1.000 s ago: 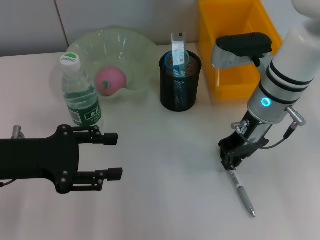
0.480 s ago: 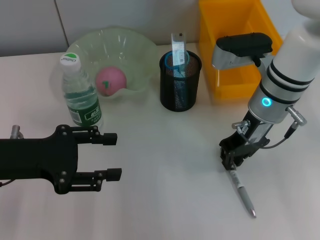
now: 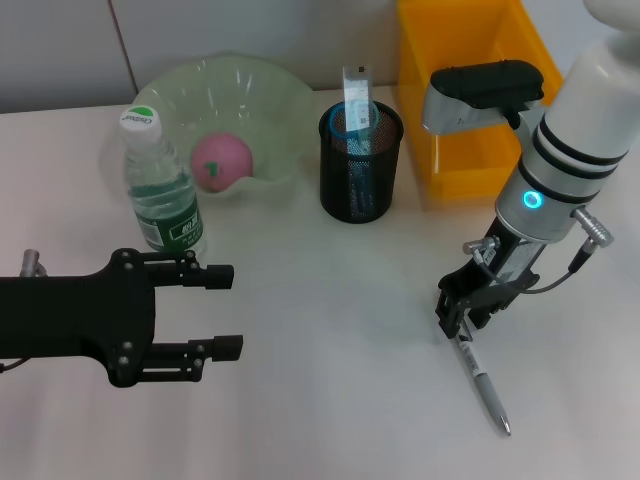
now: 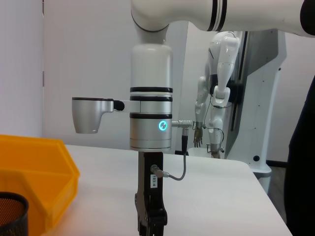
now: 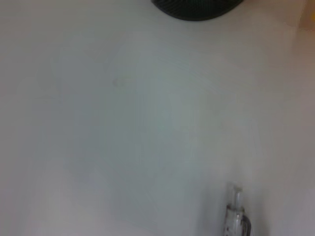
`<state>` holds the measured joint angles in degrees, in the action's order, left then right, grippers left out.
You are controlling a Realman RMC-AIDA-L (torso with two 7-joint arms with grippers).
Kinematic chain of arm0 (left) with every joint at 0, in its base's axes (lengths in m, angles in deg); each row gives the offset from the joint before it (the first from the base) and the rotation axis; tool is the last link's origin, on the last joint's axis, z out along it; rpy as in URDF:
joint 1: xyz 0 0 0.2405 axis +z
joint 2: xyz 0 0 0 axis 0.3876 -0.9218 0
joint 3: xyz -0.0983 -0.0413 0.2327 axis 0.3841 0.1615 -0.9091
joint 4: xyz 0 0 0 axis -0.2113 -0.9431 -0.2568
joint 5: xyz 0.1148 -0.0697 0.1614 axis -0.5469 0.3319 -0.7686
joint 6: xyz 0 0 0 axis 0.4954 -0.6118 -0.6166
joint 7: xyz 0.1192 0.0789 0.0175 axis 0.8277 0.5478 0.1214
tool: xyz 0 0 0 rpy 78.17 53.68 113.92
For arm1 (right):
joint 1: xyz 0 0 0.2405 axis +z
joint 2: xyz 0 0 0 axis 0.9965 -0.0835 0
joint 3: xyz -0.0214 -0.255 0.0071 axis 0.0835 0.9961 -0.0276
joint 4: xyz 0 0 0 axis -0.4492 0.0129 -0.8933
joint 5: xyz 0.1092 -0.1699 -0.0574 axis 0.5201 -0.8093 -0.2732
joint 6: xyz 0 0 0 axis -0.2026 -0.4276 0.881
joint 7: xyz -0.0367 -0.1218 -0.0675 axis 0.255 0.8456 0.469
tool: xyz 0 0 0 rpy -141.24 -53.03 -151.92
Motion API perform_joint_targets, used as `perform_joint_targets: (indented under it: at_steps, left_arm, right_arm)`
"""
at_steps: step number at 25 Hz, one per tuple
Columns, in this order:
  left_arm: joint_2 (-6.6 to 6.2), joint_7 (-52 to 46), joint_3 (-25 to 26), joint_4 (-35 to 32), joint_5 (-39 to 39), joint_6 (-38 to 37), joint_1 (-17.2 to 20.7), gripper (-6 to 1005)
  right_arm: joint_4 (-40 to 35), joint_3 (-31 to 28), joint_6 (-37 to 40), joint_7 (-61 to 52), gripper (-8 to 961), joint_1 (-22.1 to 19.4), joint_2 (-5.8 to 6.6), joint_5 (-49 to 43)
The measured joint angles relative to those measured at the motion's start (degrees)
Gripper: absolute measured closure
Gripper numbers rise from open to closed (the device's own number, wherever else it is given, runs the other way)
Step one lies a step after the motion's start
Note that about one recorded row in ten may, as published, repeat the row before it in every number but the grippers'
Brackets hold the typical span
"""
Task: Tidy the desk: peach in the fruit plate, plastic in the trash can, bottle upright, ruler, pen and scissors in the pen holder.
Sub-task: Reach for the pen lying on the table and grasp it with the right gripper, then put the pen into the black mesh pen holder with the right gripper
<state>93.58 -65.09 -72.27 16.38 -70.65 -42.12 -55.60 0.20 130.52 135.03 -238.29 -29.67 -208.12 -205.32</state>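
Observation:
The pen [image 3: 484, 387] lies on the white desk at the front right, tip toward me. My right gripper [image 3: 461, 314] points down onto its far end and is opening, now half open; the pen [image 5: 235, 216] also shows in the right wrist view. The black mesh pen holder [image 3: 360, 170] holds the clear ruler [image 3: 355, 92] and a blue scissors handle [image 3: 343, 123]. The pink peach [image 3: 221, 160] rests in the green fruit plate [image 3: 180, 85]. The bottle [image 3: 160, 190] stands upright beside the plate. My left gripper [image 3: 228, 308] hovers open at the front left, holding nothing. The bottle is plastic.
The yellow trash can [image 3: 415, 100] stands behind the right arm, right of the pen holder. From the left wrist view the right arm [image 4: 151, 123] stands over the desk with the yellow trash can [image 4: 34, 167] and the pen holder's rim [image 4: 10, 209] beside it.
The right arm has stayed in place and its gripper opened a little. The pen's tip stays on the desk. The left arm has not moved.

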Motion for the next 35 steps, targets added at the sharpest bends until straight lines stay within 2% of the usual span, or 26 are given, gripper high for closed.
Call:
perform_joint_targets:
  at_steps: [25, 27, 31, 35]
  left_arm:
    - [-0.06, 0.09, -0.24, -0.03, 0.71, -0.47, -0.07, 243]
    - [-0.06, 0.09, -0.24, -0.03, 0.71, -0.47, -0.07, 243]
    - [-0.09, 0.09, -0.24, -0.85, 0.71, -0.73, 0.08, 243]
    - [-0.09, 0.07, -0.24, -0.87, 0.71, -0.86, 0.18, 242]
  right_arm:
    - [2.1, 0.59, -1.55, 0.0, 606, 0.24, -0.09, 0.52]
    - [2.1, 0.59, -1.55, 0.01, 752, 0.34, -0.09, 0.53]
    - [0.99, 0.19, -1.43, 0.0, 775, 0.4, -0.09, 0.54]
    - [-3.13, -0.59, -0.22, 0.01, 787, -0.13, -0.02, 0.67]
